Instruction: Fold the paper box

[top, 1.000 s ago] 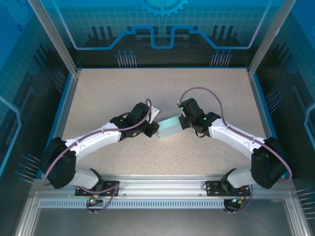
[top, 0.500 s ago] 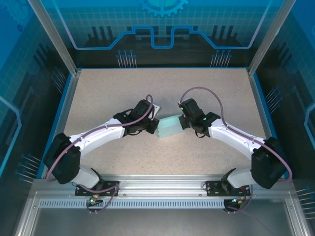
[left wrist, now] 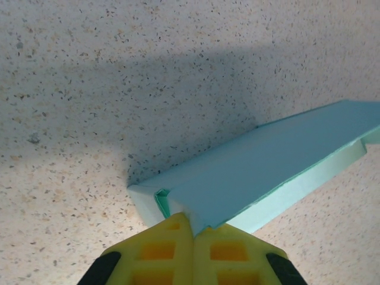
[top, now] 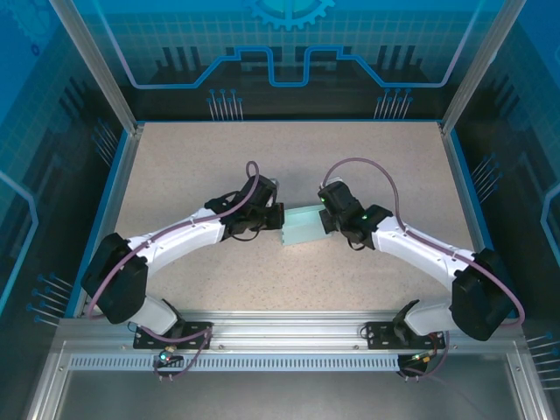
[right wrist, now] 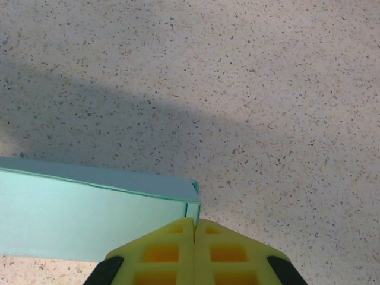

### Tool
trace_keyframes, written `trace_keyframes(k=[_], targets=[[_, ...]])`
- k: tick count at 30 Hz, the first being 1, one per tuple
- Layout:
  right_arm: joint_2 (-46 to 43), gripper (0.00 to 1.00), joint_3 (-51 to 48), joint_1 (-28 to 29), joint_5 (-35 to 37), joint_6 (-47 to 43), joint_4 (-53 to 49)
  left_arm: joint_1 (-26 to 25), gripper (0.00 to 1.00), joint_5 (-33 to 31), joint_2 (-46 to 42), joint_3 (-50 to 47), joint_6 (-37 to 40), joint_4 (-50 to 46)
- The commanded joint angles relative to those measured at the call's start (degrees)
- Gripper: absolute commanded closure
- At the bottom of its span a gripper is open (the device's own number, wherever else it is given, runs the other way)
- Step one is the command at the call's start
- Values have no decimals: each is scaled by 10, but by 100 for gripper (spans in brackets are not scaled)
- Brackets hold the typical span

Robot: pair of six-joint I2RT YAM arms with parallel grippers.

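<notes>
The paper box (top: 303, 225) is pale light-blue card, folded into a shallow box shape, held between the two arms at the table's middle. In the left wrist view the paper box (left wrist: 261, 175) runs up to the right, and my left gripper (left wrist: 193, 228) is shut, its yellow fingers (left wrist: 160, 252) pinching a flap at the box's near corner. In the right wrist view the paper box (right wrist: 89, 214) lies to the left, and my right gripper (right wrist: 195, 224) is shut on the card edge at its right end. From above, the left gripper (top: 278, 219) and right gripper (top: 324, 215) meet the box from opposite ends.
The speckled beige table (top: 192, 157) spreads bare around the box. Blue-trimmed walls and metal posts (top: 96, 70) frame the workspace, with a rail (top: 280, 337) at the near edge by the arm bases.
The left gripper has closed on the box's left corner and turned. The box has turned slightly flatter. The right arm has barely moved.
</notes>
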Motion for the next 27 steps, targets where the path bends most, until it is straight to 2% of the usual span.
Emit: trace_keyframes(k=[1,14,25,27], targets=[[-7,100,-13,22,-28,13,9,-13,100,37,3,-7,-63,61],[-20,100,-21,23,-10,9,7,-40,100,-26,-4,-47,-54,71],[-59,100,-87,23,-30,-19,39,-107,100,-155,-13,-125,34,136],[-75,98,-84,23,-40,-26,33,-114,100,-169,-12,-136,55,153]])
